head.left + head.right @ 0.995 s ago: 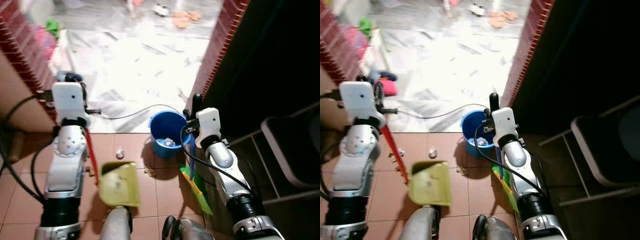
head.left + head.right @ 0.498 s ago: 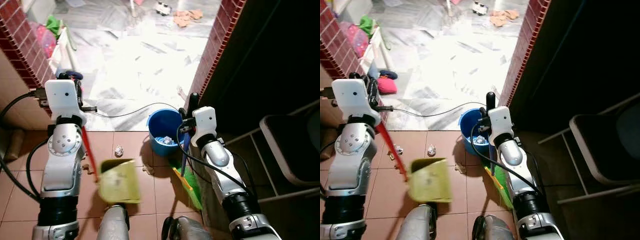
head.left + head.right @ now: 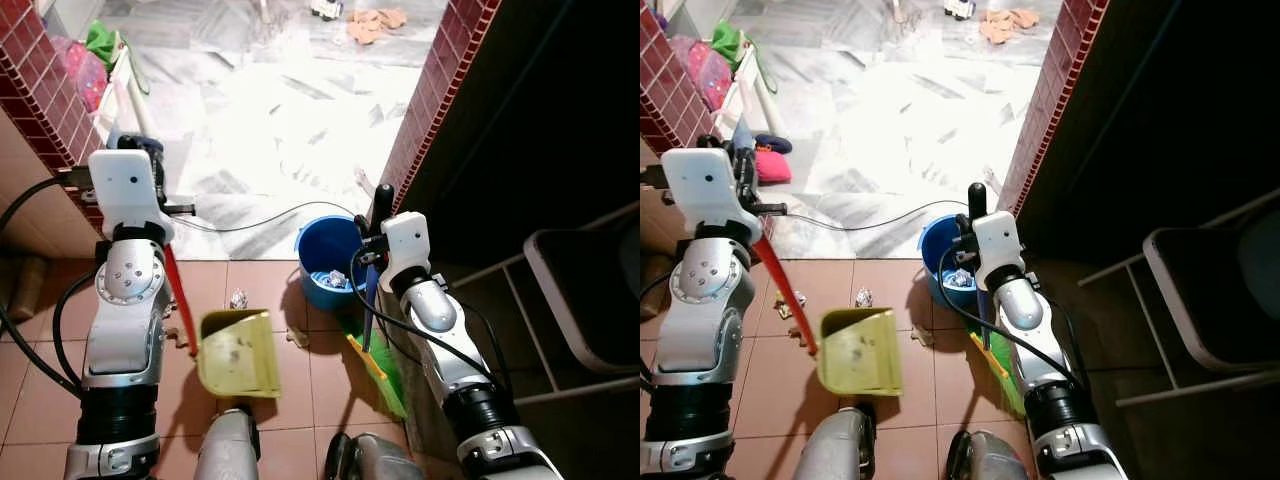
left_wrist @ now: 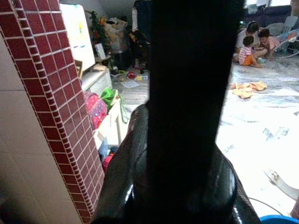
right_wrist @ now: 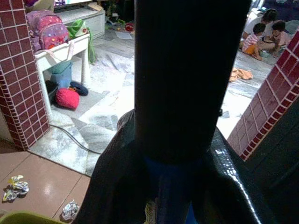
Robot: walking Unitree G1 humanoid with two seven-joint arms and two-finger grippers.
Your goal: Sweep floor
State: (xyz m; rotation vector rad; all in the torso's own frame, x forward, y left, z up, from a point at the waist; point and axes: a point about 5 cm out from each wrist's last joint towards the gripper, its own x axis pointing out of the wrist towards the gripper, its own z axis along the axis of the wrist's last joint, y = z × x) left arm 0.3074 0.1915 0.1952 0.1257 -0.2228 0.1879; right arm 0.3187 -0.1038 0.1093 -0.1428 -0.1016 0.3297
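While left tool grips dustpan, right tool grips broom.

The dustpan is seen lower centre, the bucket upper right of it, the broom head below the bucket.

Terracotta tile floor meeting pale marble floor at a doorway.

On the tiles stand a blue bucket and a yellow-green dustpan, with the green broom head resting just beside the bucket. A crumpled paper ball lies just behind the dustpan, more scraps sit left of the dustpan, and a small bit lies by its right edge. A black cable trails across the marble.
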